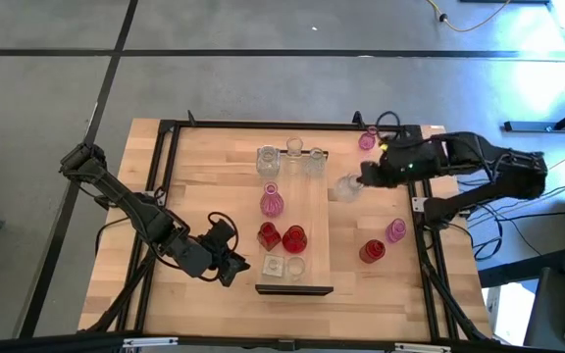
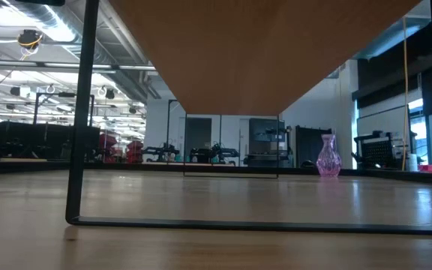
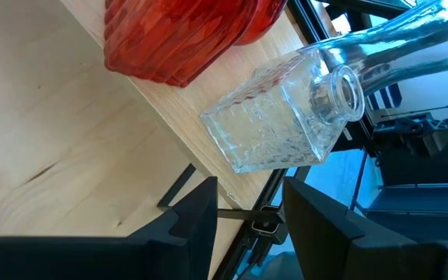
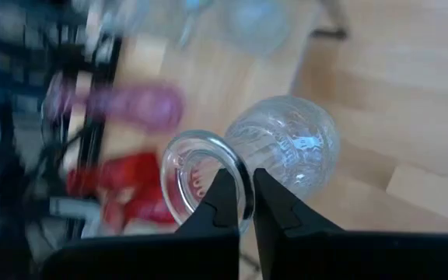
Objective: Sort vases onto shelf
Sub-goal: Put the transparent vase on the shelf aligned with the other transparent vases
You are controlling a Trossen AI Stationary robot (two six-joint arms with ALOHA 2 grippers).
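High view: right gripper (image 1: 361, 177) at the shelf's (image 1: 317, 211) 3 o'clock edge, jaws pinched on the rim of a round clear vase (image 1: 347, 186). Glass: light, rigid, slick, breakable; the rim or neck is the sensible hold. On the shelf I count about three clear at 12 o'clock, one pink (image 1: 272, 202), two red (image 1: 282, 236), two clear at 6 o'clock. Off it on the surface (image 1: 204, 186): pink, pink, red at right.
Low view: one pink vase (image 2: 328, 157) far off.
Left wrist view: left gripper (image 3: 247, 206) jaws half apart, empty, facing a square clear vase (image 3: 282, 120).
Right wrist view: jaws nip the clear rim.
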